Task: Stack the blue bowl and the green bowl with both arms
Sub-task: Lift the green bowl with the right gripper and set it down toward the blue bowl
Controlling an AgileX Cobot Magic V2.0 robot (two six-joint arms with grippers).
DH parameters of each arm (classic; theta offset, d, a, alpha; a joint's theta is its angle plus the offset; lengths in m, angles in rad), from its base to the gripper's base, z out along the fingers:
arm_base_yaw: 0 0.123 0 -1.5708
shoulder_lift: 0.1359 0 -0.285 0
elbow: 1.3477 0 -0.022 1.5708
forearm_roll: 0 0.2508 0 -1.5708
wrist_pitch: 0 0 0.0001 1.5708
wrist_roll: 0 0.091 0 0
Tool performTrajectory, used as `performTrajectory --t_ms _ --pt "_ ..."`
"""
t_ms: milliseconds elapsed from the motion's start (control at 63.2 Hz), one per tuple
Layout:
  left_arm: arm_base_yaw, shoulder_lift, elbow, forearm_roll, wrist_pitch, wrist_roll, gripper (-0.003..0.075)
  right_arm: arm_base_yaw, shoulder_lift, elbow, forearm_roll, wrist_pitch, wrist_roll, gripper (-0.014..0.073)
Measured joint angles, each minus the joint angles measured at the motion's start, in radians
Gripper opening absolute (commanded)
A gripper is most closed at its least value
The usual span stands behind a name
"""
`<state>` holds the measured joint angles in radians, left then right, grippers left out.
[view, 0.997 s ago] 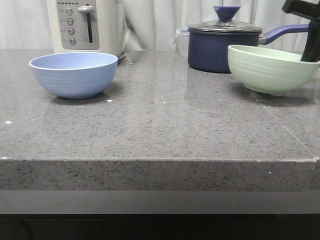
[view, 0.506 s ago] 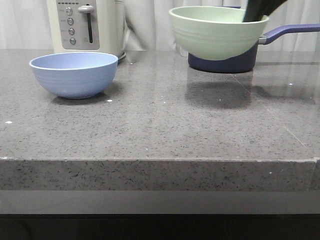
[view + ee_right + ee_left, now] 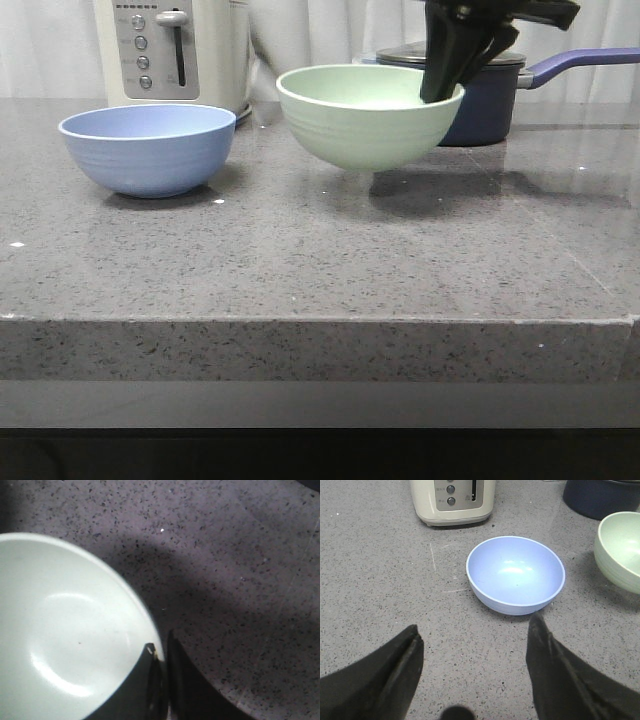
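Since half a second ago your green bowl [image 3: 368,115] has travelled left and come down: it was high in front of the saucepan [image 3: 480,85], and it now hangs close to the blue bowl [image 3: 148,148], just off the tabletop [image 3: 320,250], with its shadow underneath it. You can see the right claw [image 3: 440,95] reaching down from above onto the side of the rim farthest from the blue bowl; in the right wrist view its two fingers [image 3: 152,680] are pinched together over that rim, one inside the green bowl [image 3: 65,630] and one outside, so it is clamped on the bowl. The blue bowl sits upright on the tabletop, just in front of the toaster [image 3: 170,50], and the two bowls are near each other but not touching. Your left claw [image 3: 475,670] hovers on the near side of the blue bowl [image 3: 516,574], its fingers spread wide apart and holding nothing. From that wrist view, the green bowl's edge [image 3: 619,550] shows just beyond the blue bowl.
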<state>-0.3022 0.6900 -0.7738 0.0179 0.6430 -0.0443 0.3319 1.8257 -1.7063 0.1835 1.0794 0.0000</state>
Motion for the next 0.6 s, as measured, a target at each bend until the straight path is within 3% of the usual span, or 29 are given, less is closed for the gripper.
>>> performTrajectory --t_ms 237,601 --pt "0.0 0.0 0.0 0.0 0.0 0.0 0.0438 0.0 0.038 0.0 -0.021 0.0 0.0 -0.0048" --pt "0.0 0.0 0.0 0.014 0.001 0.0 0.0438 0.0 0.045 0.0 -0.023 -0.008 0.0 0.008"
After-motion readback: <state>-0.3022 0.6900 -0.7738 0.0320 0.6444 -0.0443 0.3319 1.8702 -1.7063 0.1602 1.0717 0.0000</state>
